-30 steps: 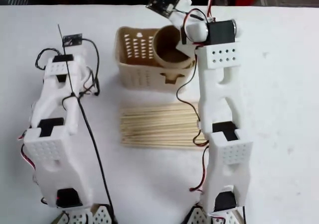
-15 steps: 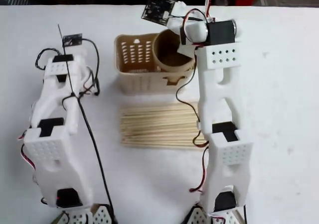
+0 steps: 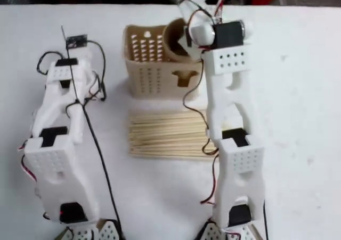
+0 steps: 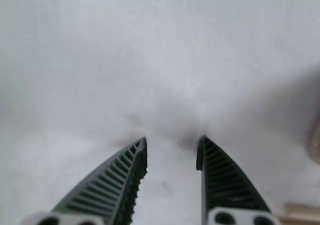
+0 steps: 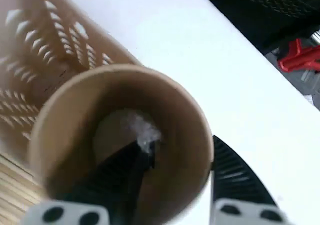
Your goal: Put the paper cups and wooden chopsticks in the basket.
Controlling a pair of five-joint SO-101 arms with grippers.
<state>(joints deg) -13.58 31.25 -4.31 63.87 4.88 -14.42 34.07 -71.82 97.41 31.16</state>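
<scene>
Brown paper cup (image 5: 125, 135) is no longer gripped by the right claw (image 5: 180, 147), one finger inside the mouth and the other outside, spread apart. In the high view the paper cup sits at the upper middle of the frame, over the right end of the basket (image 3: 144, 64), its lower part hidden behind the near wall. Whether it touches the basket floor cannot be told.

The step in hand looks like the drop-off of this cup. The next move probably calls for lifting out without catching the rim. The chopsticks (image 3: 168, 136) lie in a flat bundle on the table (image 3: 298, 90) just below the basket, not yet picked up.

The left claw (image 4: 171, 142) rests low over the bare table at the left, fingers apart and holding nothing.

Compared with a second ago, the right arm has stretched farther toward the top of the frame and the cup has gone with it, higher up and more covered by the basket wall. The left arm and the chopsticks have not shifted.
</scene>
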